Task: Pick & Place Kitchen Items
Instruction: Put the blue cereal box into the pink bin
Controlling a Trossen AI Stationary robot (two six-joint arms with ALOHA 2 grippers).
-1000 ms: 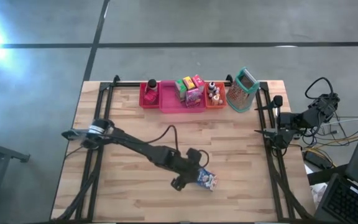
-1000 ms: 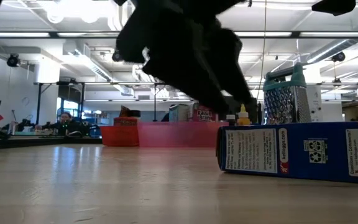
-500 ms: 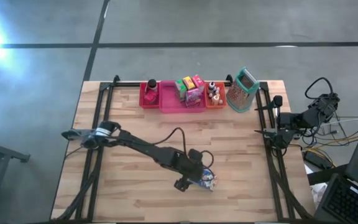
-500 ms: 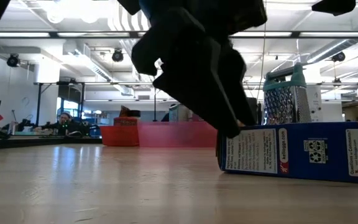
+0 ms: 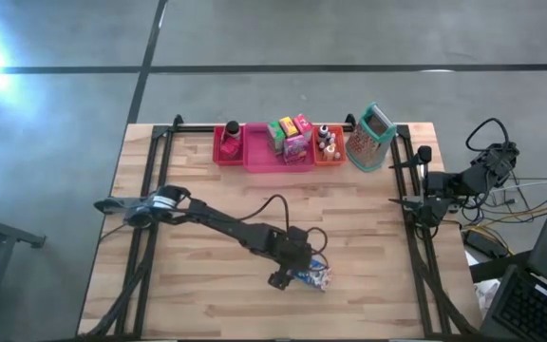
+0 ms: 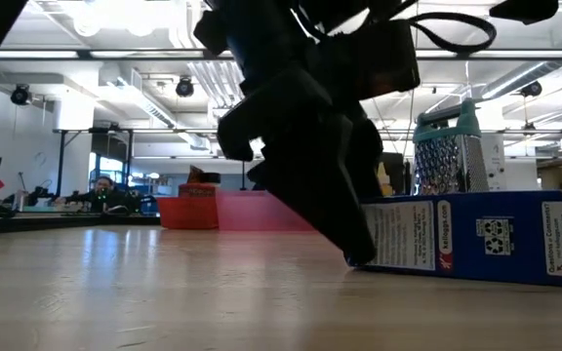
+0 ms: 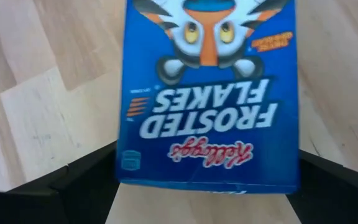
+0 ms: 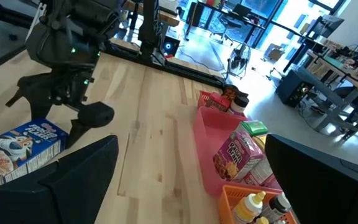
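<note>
Most of the small toy groceries already sit at the far edge of the pale butcher-block wooden table (image 5: 207, 199): a red plastic bin (image 5: 228, 144) with a small red item and dark-lidded jars, a long pink plastic tray (image 5: 279, 156) holding upright green, yellow and purple cardboard boxes (image 5: 290, 136), and a little orange bin (image 5: 329, 152) crowded with small, mostly light-topped bottles — beside it stands a teal-handled metal box grater (image 5: 369, 139). What looks left is one item, a glossy blue cardboard Frosted Flakes box (image 7: 209, 93) lying flat near the front of the table, well apart from the bins. The left gripper (image 5: 292, 271) is down at that box, its dark fingers (image 7: 73, 186) spread wide on either side of one short end, low to the wood but not clamped, so the pick seems not yet made. The right gripper (image 8: 179, 186) waits released at the table's right edge. The carton is thin, flat-sided and smooth, likely slippery between hard pads.
</note>
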